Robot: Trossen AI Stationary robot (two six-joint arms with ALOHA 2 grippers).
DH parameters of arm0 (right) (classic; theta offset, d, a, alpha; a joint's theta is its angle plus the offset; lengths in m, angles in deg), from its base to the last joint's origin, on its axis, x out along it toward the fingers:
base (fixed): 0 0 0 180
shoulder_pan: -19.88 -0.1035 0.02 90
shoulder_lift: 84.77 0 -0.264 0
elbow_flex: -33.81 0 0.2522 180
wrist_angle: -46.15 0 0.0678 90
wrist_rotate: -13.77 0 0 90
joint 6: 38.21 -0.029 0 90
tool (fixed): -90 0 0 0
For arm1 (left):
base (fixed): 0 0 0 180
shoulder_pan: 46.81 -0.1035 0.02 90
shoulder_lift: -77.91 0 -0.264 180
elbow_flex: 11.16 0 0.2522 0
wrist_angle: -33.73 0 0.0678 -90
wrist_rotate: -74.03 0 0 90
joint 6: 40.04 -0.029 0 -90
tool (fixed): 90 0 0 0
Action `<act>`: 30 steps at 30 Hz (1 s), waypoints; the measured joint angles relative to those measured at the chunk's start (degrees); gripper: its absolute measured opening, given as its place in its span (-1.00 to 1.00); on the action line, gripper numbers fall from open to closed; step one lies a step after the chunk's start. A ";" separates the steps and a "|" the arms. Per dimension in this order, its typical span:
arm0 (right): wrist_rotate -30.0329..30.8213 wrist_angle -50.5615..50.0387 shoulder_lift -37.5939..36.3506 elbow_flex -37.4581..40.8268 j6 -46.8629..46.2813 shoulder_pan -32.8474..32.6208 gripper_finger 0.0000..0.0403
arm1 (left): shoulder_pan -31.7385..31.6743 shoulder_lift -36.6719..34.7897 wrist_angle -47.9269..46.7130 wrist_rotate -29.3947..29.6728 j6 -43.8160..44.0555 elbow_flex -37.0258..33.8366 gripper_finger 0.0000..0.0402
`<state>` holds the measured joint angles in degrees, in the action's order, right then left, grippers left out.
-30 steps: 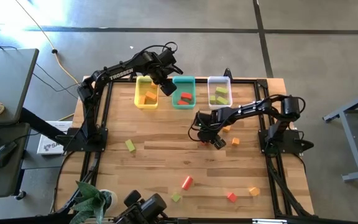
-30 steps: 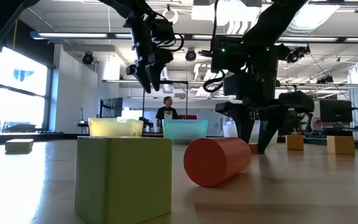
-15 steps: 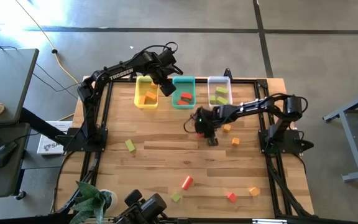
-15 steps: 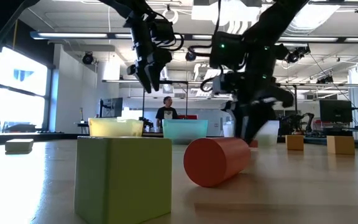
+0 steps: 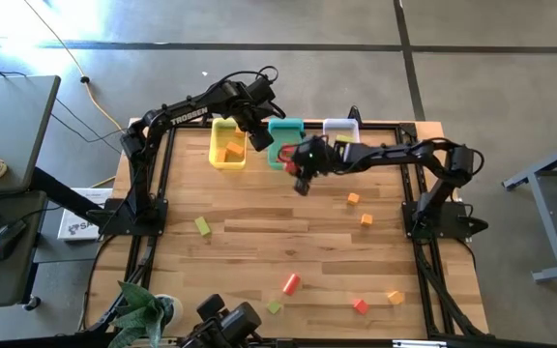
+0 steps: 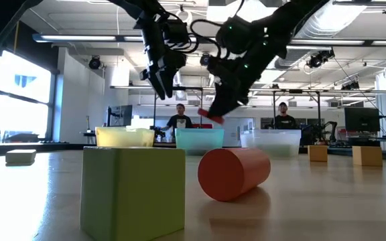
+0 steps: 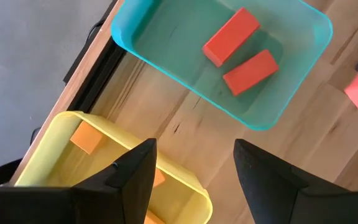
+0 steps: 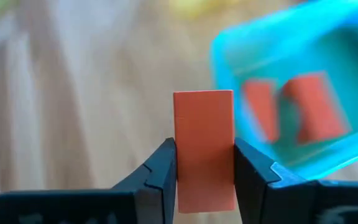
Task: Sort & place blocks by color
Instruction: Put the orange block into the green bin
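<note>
My right gripper [image 5: 301, 166] is shut on a red block [image 8: 204, 149] and hangs in the air just at the near side of the teal bin [image 5: 285, 141]. The block also shows in the low view [image 6: 211, 115]. The teal bin holds two red blocks [image 7: 240, 53]. My left gripper [image 5: 258, 137] is open and empty, high above the gap between the yellow bin [image 5: 226, 145] and the teal bin. The yellow bin holds orange blocks [image 7: 87, 138]. The clear bin [image 5: 341, 128] holds green blocks, partly hidden by my right arm. My right gripper pinches the red block by two opposite long sides [image 8: 180, 177] between its two fingers. The block sticks out past the fingertips. The fingers slant down from the table's right. The block is lifted clear of the table and tilted [image 6: 211, 115].
Loose blocks lie on the table: a green one [image 5: 202, 225] at the left, two orange ones [image 5: 353, 199] [image 5: 366, 220] right of centre, and a red cylinder [image 5: 290, 283], a green one [image 5: 274, 306], a red one [image 5: 360, 305] and an orange one [image 5: 395, 297] near the front edge.
My right gripper has risen from the table and gone toward the far edge and the left, up to the teal bin, carrying the red block clear of the table.
</note>
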<state>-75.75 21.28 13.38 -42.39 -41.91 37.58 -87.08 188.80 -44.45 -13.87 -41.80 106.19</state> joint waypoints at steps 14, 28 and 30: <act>5.43 11.17 0.00 -1.60 -14.27 7.57 -0.54 | 0.31 0.00 2.37 0.00 -2.78 0.00 0.01; 3.07 19.28 0.00 -1.91 -12.92 12.09 -0.52 | 0.20 0.00 2.47 0.02 -5.17 0.00 0.01; 2.93 18.59 0.08 -2.80 -12.92 12.31 -0.52 | 0.20 0.00 2.49 0.02 -5.77 0.00 0.01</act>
<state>-72.82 39.86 13.47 -45.18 -54.84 49.89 -86.88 188.80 -41.96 -13.84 -47.57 106.19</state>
